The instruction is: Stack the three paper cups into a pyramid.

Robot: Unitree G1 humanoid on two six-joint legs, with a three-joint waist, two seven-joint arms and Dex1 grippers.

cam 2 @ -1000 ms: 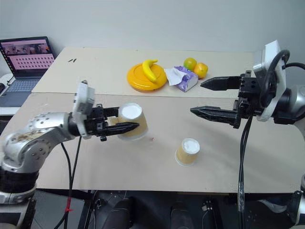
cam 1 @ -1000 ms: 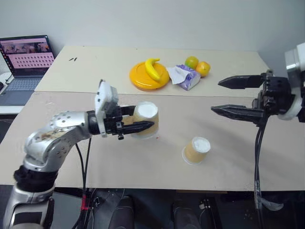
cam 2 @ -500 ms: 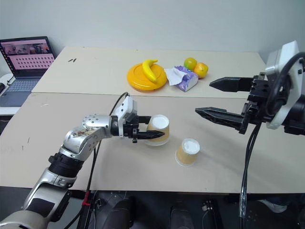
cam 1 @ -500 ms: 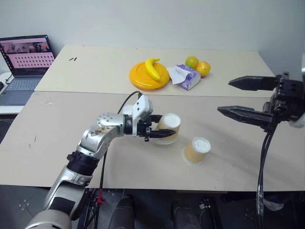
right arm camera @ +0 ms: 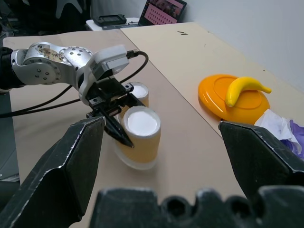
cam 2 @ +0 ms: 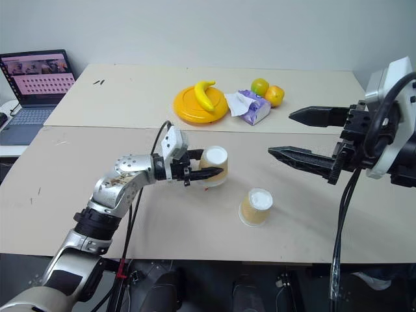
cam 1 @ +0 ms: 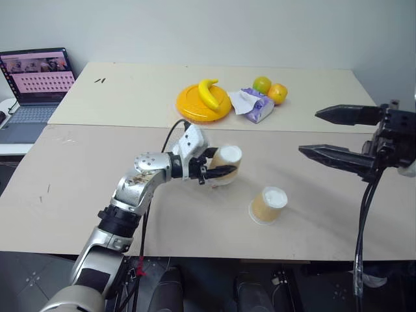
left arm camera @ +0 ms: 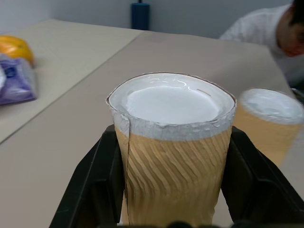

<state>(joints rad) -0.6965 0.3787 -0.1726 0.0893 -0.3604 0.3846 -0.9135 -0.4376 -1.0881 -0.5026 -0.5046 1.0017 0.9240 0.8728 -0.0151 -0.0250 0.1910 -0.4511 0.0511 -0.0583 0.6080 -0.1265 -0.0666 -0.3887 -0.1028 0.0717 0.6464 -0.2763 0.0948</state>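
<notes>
Three cups counted: one in the left gripper [cam 1: 220,166], two standing on the table [cam 1: 78,195], one of them behind the left gripper.
Held cup [left arm camera: 172,161]: it is upside down, white base up, above the middle of the table. Its ribbed tan wall looks thick.
Front free cup [cam 1: 268,204]: also upside down, near the front edge of the table, close to the held cup but apart from it.
Step in hand: judged as bringing the held cup beside the front free cup to form the base row of the pyramid.
How to do it well: the arm should keep the cup upright and lower it flat, so the wide rim meets the table all around. The two cups should stand just beside each other with only a narrow gap, so that a top cup can bridge both bases. The fingers should open slowly and draw away sideways, without brushing the free cups.
Risk: the paper wall is soft, and a hard squeeze may dent it.
Left gripper: its two black fingers are closed on the sides of the held cup, one on each side.
Right gripper [cam 1: 309,133]: it hangs over the right part of the table with the jaws spread wide, holding and touching nothing.
</notes>
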